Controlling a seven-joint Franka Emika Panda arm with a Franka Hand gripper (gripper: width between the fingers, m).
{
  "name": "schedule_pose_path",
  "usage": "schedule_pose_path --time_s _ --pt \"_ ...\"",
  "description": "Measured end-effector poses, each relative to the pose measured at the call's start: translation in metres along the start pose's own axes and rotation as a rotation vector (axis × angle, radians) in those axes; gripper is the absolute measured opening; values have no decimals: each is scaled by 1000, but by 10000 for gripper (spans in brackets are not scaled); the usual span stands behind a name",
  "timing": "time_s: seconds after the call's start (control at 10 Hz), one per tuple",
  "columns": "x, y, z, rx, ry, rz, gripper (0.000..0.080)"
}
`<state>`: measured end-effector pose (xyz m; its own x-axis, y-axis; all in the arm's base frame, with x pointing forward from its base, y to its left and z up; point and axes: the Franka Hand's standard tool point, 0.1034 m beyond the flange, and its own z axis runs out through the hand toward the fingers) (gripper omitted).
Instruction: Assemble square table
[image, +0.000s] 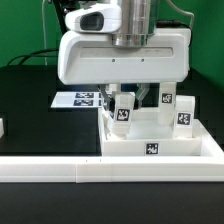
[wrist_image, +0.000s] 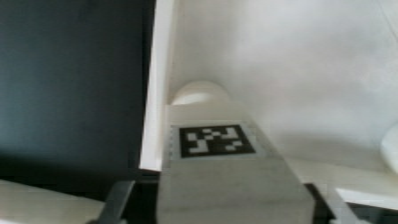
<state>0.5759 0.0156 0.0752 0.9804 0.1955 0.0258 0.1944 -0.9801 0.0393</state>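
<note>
The square table slab (image: 150, 142) lies white and flat with a tag on its near side. Two white tagged legs (image: 165, 101) (image: 185, 112) stand upright at its far right side. My gripper (image: 124, 104) hangs over the slab's left part and is shut on a third white leg (image: 123, 114), which it holds upright. In the wrist view this leg (wrist_image: 215, 140) fills the space between the fingers (wrist_image: 125, 202), its tag facing the camera and its rounded end (wrist_image: 199, 93) pointing at the slab (wrist_image: 302, 50). The gripper (wrist_image: 222, 205) is near the exterior view's middle.
The long white L-shaped rail (image: 100, 170) runs along the front, close to the slab. The marker board (image: 80, 98) lies behind and to the exterior view's left of the slab. A small white piece (image: 2, 127) sits at the far left edge on the black table (image: 40, 110).
</note>
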Motion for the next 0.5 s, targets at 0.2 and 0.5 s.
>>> schedule_pose_path --time_s 0.2,0.5 --pt "0 0 0 1 0 32 290" --pt "-1 9 1 28 3 267 290"
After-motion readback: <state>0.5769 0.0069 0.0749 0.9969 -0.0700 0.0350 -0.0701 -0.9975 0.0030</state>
